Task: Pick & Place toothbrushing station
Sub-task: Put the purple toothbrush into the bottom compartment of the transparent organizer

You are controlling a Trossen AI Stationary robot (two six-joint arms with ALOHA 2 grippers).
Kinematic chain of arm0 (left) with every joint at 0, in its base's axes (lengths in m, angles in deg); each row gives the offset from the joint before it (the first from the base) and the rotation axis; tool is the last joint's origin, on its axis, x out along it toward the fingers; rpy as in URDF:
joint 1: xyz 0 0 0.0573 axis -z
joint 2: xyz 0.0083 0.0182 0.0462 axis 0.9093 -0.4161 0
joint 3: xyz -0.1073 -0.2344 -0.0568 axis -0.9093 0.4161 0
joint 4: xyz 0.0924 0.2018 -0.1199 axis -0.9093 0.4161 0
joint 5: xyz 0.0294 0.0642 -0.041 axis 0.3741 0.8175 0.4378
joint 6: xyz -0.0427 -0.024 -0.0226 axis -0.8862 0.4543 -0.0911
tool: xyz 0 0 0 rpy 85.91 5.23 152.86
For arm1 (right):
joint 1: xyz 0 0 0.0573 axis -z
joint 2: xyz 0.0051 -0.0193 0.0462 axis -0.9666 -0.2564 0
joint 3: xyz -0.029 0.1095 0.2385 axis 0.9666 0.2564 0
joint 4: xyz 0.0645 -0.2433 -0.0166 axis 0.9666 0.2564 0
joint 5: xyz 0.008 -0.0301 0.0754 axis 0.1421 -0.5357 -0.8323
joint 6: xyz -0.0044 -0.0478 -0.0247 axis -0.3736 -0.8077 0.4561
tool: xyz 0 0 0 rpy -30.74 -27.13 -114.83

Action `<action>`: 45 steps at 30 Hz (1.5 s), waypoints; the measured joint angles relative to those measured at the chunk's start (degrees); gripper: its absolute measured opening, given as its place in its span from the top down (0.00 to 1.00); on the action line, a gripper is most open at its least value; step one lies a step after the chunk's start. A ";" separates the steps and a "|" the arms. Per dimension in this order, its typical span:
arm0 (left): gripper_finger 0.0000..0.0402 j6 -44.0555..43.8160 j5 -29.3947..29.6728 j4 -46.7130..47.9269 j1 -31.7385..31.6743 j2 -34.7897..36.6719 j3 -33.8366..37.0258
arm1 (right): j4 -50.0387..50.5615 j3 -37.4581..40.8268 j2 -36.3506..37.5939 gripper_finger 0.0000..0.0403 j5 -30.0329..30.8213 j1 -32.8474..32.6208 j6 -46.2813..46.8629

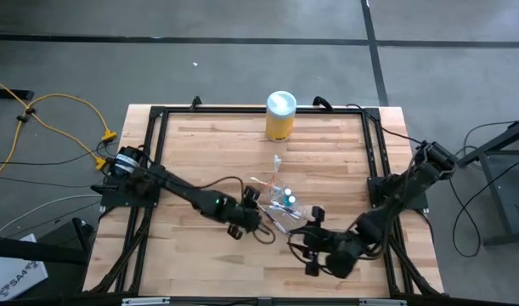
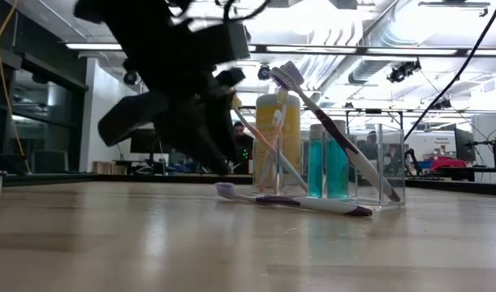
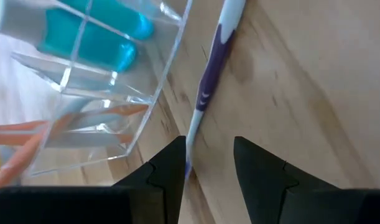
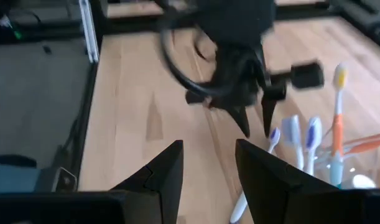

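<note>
A clear plastic cup [image 2: 377, 162] stands on the wooden table [image 1: 208, 153], holding blue tubes [image 2: 327, 166] and upright pink, orange and purple toothbrushes [image 2: 272, 150]. A purple-and-white toothbrush [image 2: 300, 202] lies flat on the table in front of the cup. My left gripper [image 3: 208, 168] is open just above the table, pointing slantwise down, its fingers on either side of that toothbrush's brush end [image 3: 196, 124], next to the cup [image 3: 109, 81]. My right gripper [image 4: 208, 171] is open with nothing between its fingers, raised above the table near the front edge [image 1: 303, 245], and faces the left gripper [image 4: 255, 124]. My left gripper's fingers straddle the lying toothbrush's brush end [image 3: 191, 146], which runs close along one finger [image 3: 171, 171]. Whether that finger touches it, I cannot tell. The toothbrush lies flat on the table.
A yellow canister [image 1: 280, 116] with a white lid stands at the table's far edge. A black frame [image 1: 157, 136] runs round the table's top. Bare wood lies to the left and at the near right of the cup [image 1: 286, 201].
</note>
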 joint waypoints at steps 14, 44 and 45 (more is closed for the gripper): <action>0.68 5.04 -7.35 -0.37 -5.70 -0.02 0.24 | -2.02 0.00 1.03 0.66 6.59 -5.07 -0.36; 0.68 7.35 -12.85 -5.90 -5.68 -0.42 0.26 | -4.58 0.04 1.03 0.66 6.14 -5.65 -2.89; 0.68 7.35 -13.09 -6.51 -5.64 -0.87 0.26 | -4.59 0.04 1.03 0.66 6.17 -5.79 -2.86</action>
